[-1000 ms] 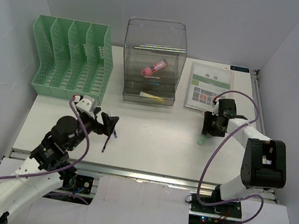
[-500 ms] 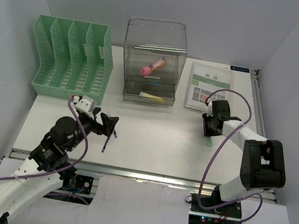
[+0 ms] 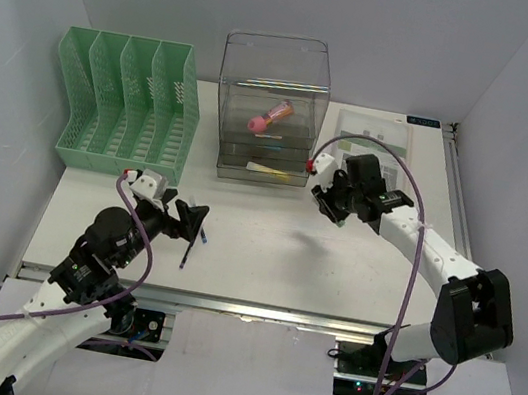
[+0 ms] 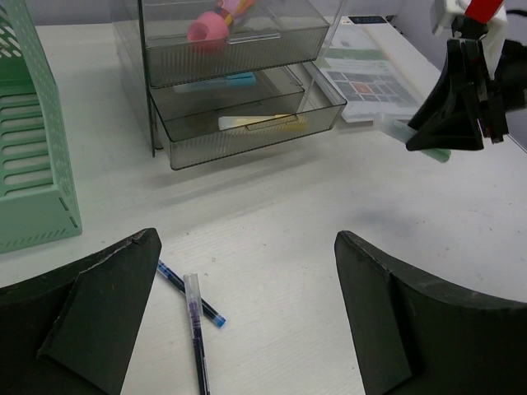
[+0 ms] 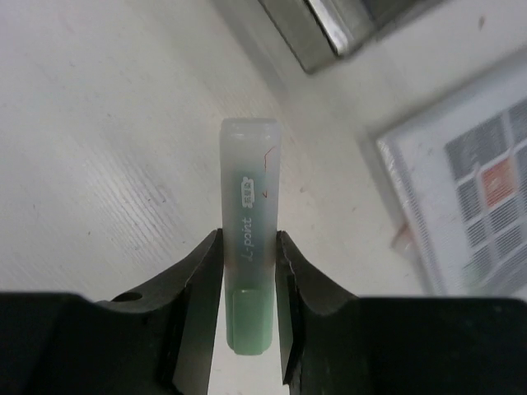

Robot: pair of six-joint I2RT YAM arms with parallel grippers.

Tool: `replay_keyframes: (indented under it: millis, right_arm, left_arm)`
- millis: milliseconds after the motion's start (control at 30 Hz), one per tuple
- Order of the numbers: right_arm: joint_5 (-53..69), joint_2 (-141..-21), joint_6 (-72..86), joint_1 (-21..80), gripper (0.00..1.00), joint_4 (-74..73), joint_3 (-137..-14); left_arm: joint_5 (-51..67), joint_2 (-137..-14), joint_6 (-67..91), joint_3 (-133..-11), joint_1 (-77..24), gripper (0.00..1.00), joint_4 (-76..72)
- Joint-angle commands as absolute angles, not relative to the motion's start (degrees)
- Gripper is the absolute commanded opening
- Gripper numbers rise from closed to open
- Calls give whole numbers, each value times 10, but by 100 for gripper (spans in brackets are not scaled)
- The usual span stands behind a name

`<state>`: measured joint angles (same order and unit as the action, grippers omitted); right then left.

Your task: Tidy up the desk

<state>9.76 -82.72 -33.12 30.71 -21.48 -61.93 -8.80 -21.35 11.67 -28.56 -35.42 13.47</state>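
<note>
The white desk [image 3: 265, 253] carries two pens [image 3: 186, 250] by its front rail. One is clear and purple [image 4: 194, 329], the other blue [image 4: 191, 298]. My left gripper [image 3: 190, 218] hovers wide open just behind them, nothing between its fingers [image 4: 107, 304]. My right gripper [image 3: 332, 201] is shut on a pale green highlighter [image 5: 251, 206], held off the desk just right of the open bottom drawer [image 4: 255, 123]. The left wrist view shows the highlighter [image 4: 412, 136] sticking out below the right gripper [image 4: 453, 123].
A clear drawer unit [image 3: 273, 98] stands at the back centre, with a pink item [image 3: 269, 119] in an upper drawer and a yellow one [image 3: 267, 170] in the open bottom drawer. A green file rack [image 3: 128, 104] stands back left. A printed sheet [image 3: 376, 135] lies back right.
My right gripper closed on the green highlighter at the right of the desk, lifted it and carried it left towards the drawer unit. The left arm has barely moved.
</note>
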Motion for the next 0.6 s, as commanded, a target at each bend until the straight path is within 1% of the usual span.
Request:
replay_keyframes:
  millis: [0, 67, 133, 267, 300, 367, 400, 433, 467, 500, 567]
  right_arm:
    - [66, -886, -500, 402, 9, -228, -740]
    - [22, -930, -536, 435, 10, -221, -787]
    - [-27, -974, -554, 448, 13, -215, -842]
    - [-60, -1076, -566, 456, 16, -216, -970]
    - [-67, -1093, -568, 457, 17, -215, -986]
    - [-96, -1115, -572, 460, 24, -192, -997]
    - [-108, -1129, -571, 460, 47, -181, -998]
    - [-120, -1137, -567, 461, 59, -169, -998]
    - [-128, -1142, -564, 461, 68, -160, -998]
    - [-130, -1142, -557, 461, 72, -157, -996]
    - [-125, -1134, -534, 461, 77, -155, -991]
  left_arm:
    - [-96, -205, 113, -299, -353, 98, 136]
    - [-102, -203, 112, -299, -353, 98, 137]
    - [-106, -201, 111, -298, -353, 98, 138]
    - [-107, -200, 108, -298, -353, 98, 140]
    - [-108, -200, 108, -298, -353, 98, 140]
    - [-108, -200, 107, -298, -353, 98, 140]
    - [-107, -200, 107, -299, -352, 98, 140]
    - [-106, -201, 107, -299, -352, 98, 139]
    - [-105, -201, 107, -298, -352, 98, 139]
    - [-104, -201, 107, -298, -353, 98, 140]
    - [-103, -201, 107, -298, -353, 98, 140]
